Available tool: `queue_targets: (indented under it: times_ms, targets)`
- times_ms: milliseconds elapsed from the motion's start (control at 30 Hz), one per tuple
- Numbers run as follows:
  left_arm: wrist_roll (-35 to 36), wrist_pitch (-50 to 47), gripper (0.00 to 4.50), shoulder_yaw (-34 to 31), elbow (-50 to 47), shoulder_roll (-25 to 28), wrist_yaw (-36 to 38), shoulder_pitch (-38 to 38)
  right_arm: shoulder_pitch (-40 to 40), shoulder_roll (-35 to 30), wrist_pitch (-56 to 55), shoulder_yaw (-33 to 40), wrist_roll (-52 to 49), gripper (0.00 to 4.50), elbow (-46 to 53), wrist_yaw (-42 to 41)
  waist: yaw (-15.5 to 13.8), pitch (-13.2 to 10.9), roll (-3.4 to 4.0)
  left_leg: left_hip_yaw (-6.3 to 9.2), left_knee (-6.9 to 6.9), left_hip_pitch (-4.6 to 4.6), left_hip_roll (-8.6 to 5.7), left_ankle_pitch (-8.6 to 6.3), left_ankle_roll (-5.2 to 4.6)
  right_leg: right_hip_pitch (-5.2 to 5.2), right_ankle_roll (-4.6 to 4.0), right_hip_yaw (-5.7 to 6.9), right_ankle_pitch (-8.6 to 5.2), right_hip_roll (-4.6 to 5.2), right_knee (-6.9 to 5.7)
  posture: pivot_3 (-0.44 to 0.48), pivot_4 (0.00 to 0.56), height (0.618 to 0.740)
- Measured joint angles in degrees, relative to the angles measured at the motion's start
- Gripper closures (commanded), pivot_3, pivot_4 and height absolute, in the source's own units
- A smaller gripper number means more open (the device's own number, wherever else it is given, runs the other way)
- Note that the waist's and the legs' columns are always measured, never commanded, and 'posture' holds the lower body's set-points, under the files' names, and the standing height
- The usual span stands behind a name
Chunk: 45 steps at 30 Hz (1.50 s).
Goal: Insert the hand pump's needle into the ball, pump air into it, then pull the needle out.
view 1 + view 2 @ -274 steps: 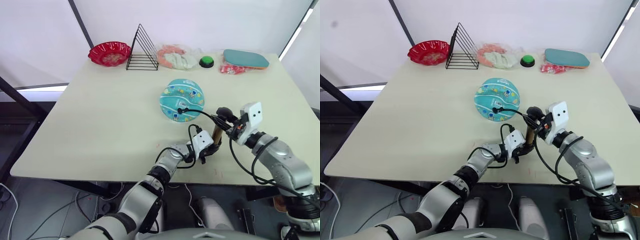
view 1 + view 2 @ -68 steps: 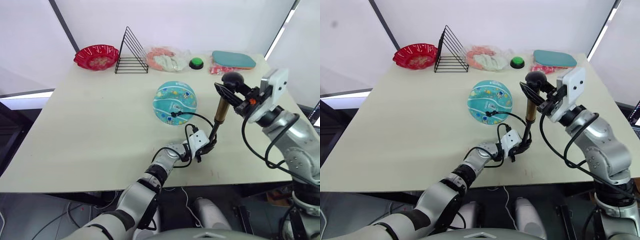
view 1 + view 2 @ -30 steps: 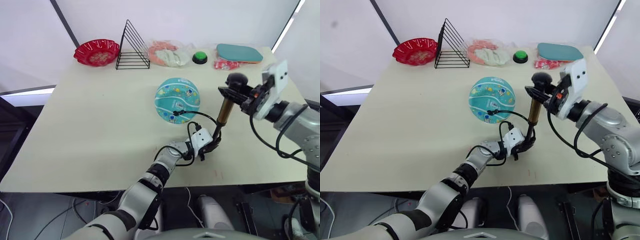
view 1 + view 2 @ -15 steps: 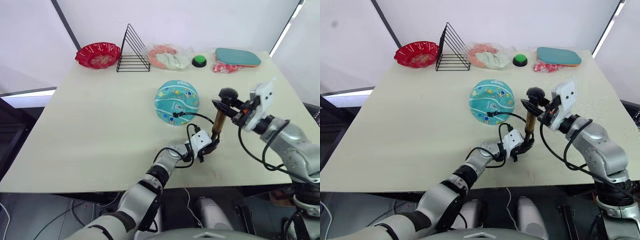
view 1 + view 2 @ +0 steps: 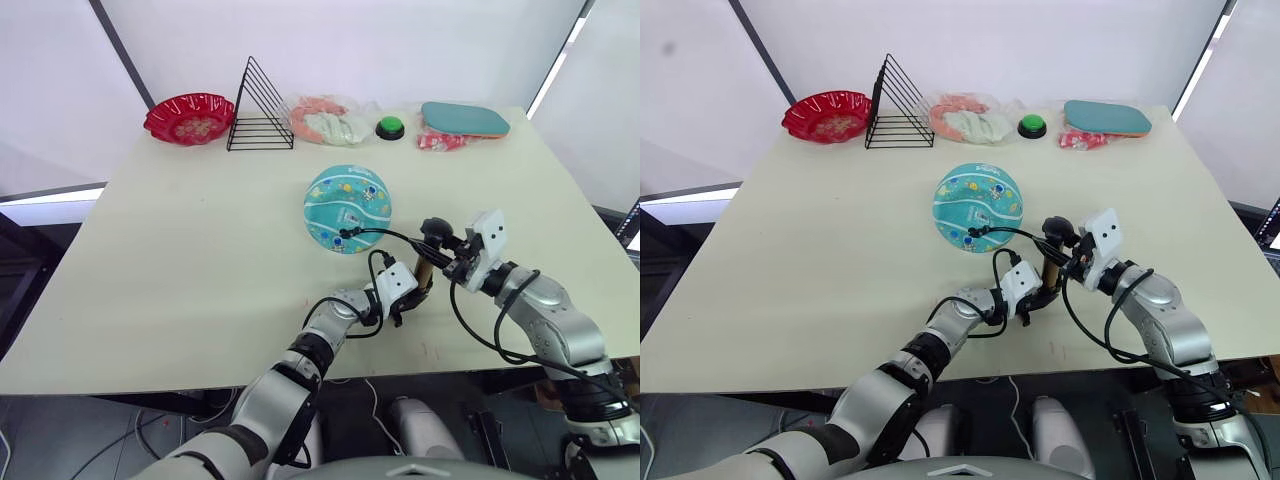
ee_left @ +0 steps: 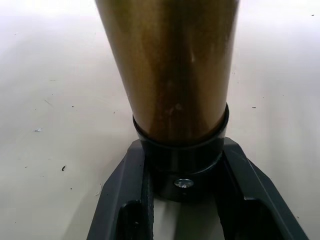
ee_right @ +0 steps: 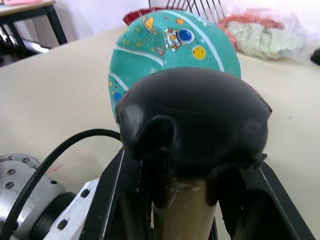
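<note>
the hand pump [image 5: 424, 273] stands up near the front edge of the table [image 5: 180, 230]. my left gripper [image 6: 182, 197] is clamped on its black bottom end. my right gripper [image 7: 192, 200] is clamped on the black handle, pushed down low. the thin hose [image 5: 385, 235] runs to the ball [image 5: 347, 209], which sits near the middle of the table, just behind the pump.

head pair looks down over the table [image 5: 200, 240] – wrist cameras sit close on the pump [image 6: 175, 75].
</note>
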<state>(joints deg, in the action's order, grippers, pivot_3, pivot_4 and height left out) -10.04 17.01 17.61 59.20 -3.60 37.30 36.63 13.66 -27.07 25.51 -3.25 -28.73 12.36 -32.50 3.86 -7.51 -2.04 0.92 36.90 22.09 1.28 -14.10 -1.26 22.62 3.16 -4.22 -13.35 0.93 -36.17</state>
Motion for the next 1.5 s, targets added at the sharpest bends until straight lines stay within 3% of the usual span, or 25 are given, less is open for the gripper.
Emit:
queue_targets:
  times_ms: [233, 467, 600, 867, 1167, 1500]
  targets:
    - [0.02, 0.82, 3.44, 0.36, -0.69, -0.48, 0.90, 0.24, 4.76, -6.73, 16.90, 7.24, -10.47, 3.38, 12.12, 3.24, -0.59, -0.43, 0.43, -0.11, 0.18, 0.80, -0.14, 0.00, -0.02, 0.65, 0.27, -0.10, 0.21, 0.08, -0.01, 0.000, 0.150, 0.740]
    - [0.18, 0.85, 3.44, 0.33, -0.70, -0.59, 0.91, 0.43, 16.91, -11.01, 27.91, 16.07, -23.93, 3.38, 13.97, 8.74, -0.63, -0.98, 0.73, -0.30, 0.27, 0.87, -0.12, 0.00, -0.04, 0.72, 0.37, -0.27, 0.25, 0.10, -0.02, 0.000, 0.150, 0.740]
    - [0.24, 0.87, 3.44, 0.41, -0.70, -0.78, 0.91, 0.43, 17.50, -12.00, 28.95, 17.38, -25.73, 3.38, 14.14, 9.61, -0.83, -1.00, 0.69, -0.31, 0.26, 0.88, -0.12, -0.02, -0.07, 0.72, 0.36, -0.27, 0.25, 0.09, -0.02, 0.000, 0.150, 0.740]
    - [-0.02, 0.44, 3.44, 0.53, -0.53, -0.57, 0.36, 0.21, 9.50, -9.30, 19.13, 14.76, -19.61, 3.38, 15.51, 6.97, -0.99, -0.69, 0.50, -0.45, 0.27, 0.66, -0.13, -0.09, -0.19, 0.67, 0.39, -0.38, 0.23, -0.04, -0.06, 0.000, 0.150, 0.740]
    - [0.07, -0.27, 3.44, 0.38, -0.17, -0.13, -0.39, -0.12, 1.06, -1.17, 0.51, 1.28, -4.16, 3.38, 2.81, 1.69, -0.44, 0.29, 0.12, -0.42, 0.26, 0.37, -0.03, -0.09, -0.19, 0.52, 0.31, -0.37, 0.20, -0.20, -0.18, 0.000, 0.150, 0.740]
    - [0.15, -0.32, 3.44, 0.37, -0.58, 0.41, -0.60, -0.92, -0.90, 0.76, -6.87, -2.89, 2.15, 3.38, -4.53, -2.25, -0.17, 0.44, 0.14, -0.35, -0.02, -0.33, 0.03, -0.11, -0.19, -0.01, -0.13, -0.35, -0.07, -0.30, -0.25, 0.000, 0.150, 0.740]
